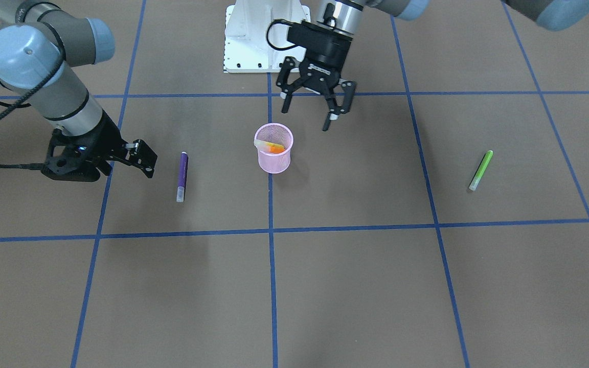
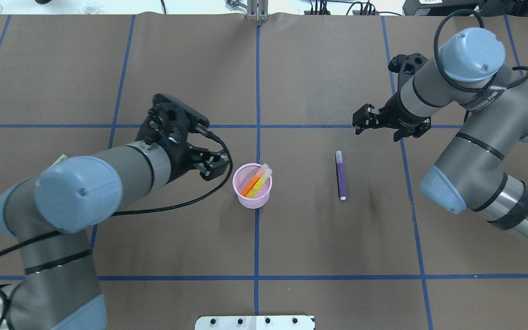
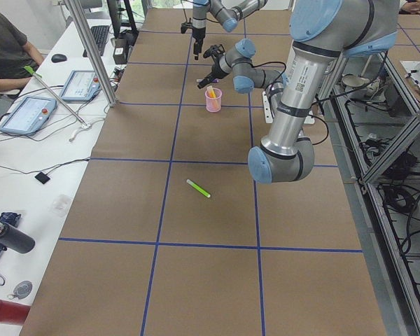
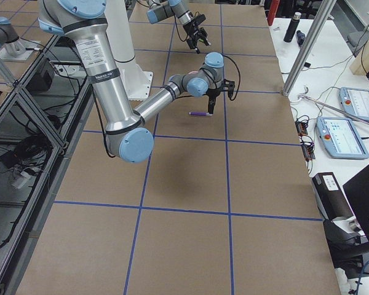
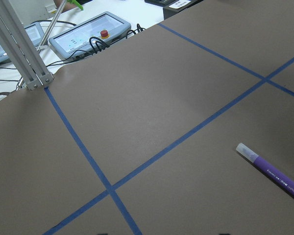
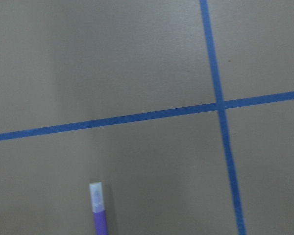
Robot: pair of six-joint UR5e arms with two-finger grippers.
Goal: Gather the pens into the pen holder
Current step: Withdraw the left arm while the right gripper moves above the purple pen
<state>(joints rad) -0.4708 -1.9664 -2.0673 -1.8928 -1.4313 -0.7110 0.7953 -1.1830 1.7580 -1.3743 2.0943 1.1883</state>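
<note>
Overhead exterior view places the pen holder (image 2: 255,200) upright at the middle of the table (image 2: 291,252), with the orange pen (image 2: 249,185) and the yellow pen (image 2: 260,179) leaning inside it. The purple pen (image 2: 341,178) lies flat on the robot's right of the holder, apart from it. The green pen (image 1: 481,168) lies flat on the holder's other side, well apart. The left gripper (image 1: 307,115) hangs just beside the holder with its jaws spread and empty. The right gripper (image 1: 131,161) sits beyond the purple pen as seen from the holder; its jaws appear spread and hold nothing. The step in hand is judged to be the pick of the purple pen by the right gripper. Centre the jaws over the barrel at mid-length and turn the wrist so the pads cross the barrel squarely. Descend straight until the pads flank the pen, then clamp. Lift clear before travelling toward the holder. Withdraw the left gripper from the holder first to avoid contact. Tilt the pen upright and release it over the free part of the opening; the light mesh cup may tip if its rim is struck.
</note>
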